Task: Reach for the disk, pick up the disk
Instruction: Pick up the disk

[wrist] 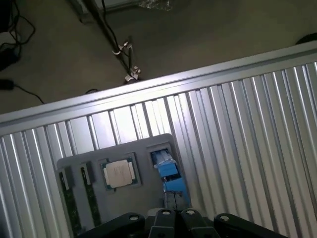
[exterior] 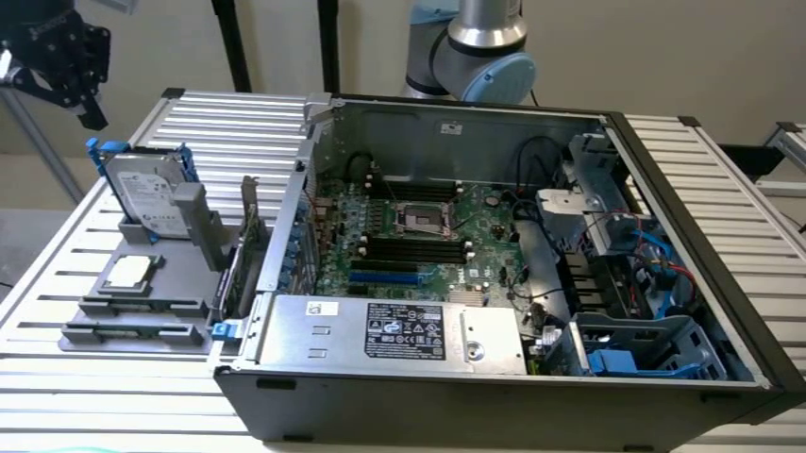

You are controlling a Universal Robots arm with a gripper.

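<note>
Gripper [wrist: 174, 218], jaws pressed together and empty, hangs high over the upright disk [exterior: 142, 192] in its grey holder [exterior: 179, 285]. Lowered shut, it would likely knock the disk's blue bracket.

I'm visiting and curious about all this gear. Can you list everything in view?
disk: one, silver-grey with blue bracket, upright in the tray
chip: one, silver, flat in the tray beside the disk
memory sticks: two, green, in the tray's slots
tray: one, grey, on the table, exterior view's left
computer case: one, dark grey, open, on the table
silver box: one, black label, inside the case
table: one, silver, slatted
arm: one, silver and blue, behind the case
hand: one, black, shut, in the air above the tray, holding nothing
</note>
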